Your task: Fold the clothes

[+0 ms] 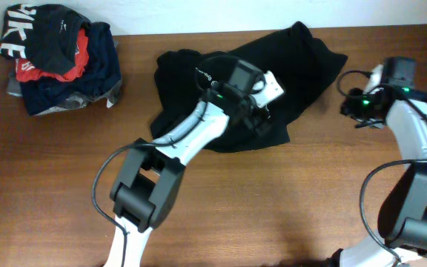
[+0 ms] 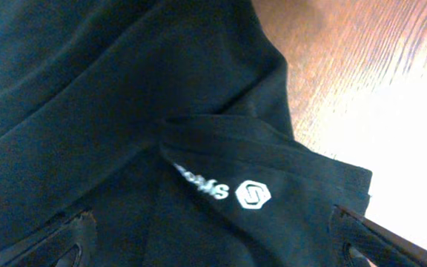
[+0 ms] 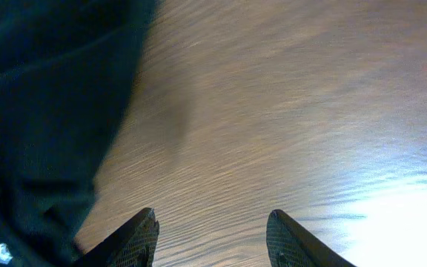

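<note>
Brown wooden table (image 1: 310, 200) fills the overhead view, with a pale strip of wall (image 1: 199, 11) along the top edge. The black T-shirt (image 1: 302, 59) lies crumpled at upper centre, unfolded and bunched, its outline hard to read because black folds merge into one another. The left arm crosses its lower middle and hides part of it.

The left gripper (image 1: 262, 111) sits over the shirt's lower centre. From above its jaws are too dark against the fabric to separate. In the left wrist view the gripper (image 2: 213, 248) has its fingers spread to the two lower corners of the frame and cut off by the edge. Fabric lies beneath the gap and nothing is pinched. A folded flap there carries a small white hexagonal logo (image 2: 253, 194) with blurred, unreadable white lettering beside it. A white patch (image 1: 274, 86) just beside the left wrist is part of the gripper's own housing.

The right gripper (image 1: 349, 104) stands at the right of the frame, just beside the shirt's right edge. In the right wrist view the gripper (image 3: 212, 237) has its fingers apart over bare wood, holding nothing. Shirt fabric fills the left side of that frame.

A heap of other garments (image 1: 58, 59), in black, red, navy and grey, sits at upper left, well apart from the shirt. Its white lettering is cut off by folds.
</note>
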Available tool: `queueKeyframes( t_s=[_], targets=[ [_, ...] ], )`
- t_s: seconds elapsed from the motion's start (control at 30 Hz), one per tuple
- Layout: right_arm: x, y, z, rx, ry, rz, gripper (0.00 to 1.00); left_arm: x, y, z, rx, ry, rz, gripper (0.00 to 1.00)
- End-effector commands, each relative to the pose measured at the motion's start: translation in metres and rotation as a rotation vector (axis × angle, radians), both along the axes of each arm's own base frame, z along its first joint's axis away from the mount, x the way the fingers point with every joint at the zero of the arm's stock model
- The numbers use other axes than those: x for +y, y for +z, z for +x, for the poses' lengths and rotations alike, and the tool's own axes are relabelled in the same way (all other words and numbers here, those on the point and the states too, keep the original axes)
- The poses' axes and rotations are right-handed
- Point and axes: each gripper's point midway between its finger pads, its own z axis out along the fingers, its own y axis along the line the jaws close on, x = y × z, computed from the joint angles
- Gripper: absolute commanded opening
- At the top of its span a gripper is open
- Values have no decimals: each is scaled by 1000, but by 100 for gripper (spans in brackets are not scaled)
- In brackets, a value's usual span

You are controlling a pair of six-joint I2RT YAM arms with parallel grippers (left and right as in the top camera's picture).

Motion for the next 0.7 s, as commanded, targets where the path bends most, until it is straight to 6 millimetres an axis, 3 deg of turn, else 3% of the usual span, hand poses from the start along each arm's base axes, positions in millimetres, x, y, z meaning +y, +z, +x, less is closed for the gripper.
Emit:
queueKeyframes(
  t_s=[0.0, 0.1, 0.3, 0.4, 0.67],
  targets=[
    [-35, 20, -5, -47, -126, 1, 52, -7, 10, -4, -111, -3, 100, 99],
    [-51, 21, -11, -54, -181, 29, 53, -21, 3, -15, -110, -30, 106, 96],
    [-52, 21, -12, -58, -185, 42, 53, -41, -20, -32, -92, -66, 121, 89],
    [-52, 21, -12, -58, -184, 44, 52, -49, -35, -45, -71, -93, 142, 80],
    [-51, 20, -14, -52, -184, 47, 52, -61, -42, -62, -102, -103, 201, 70]
  ],
)
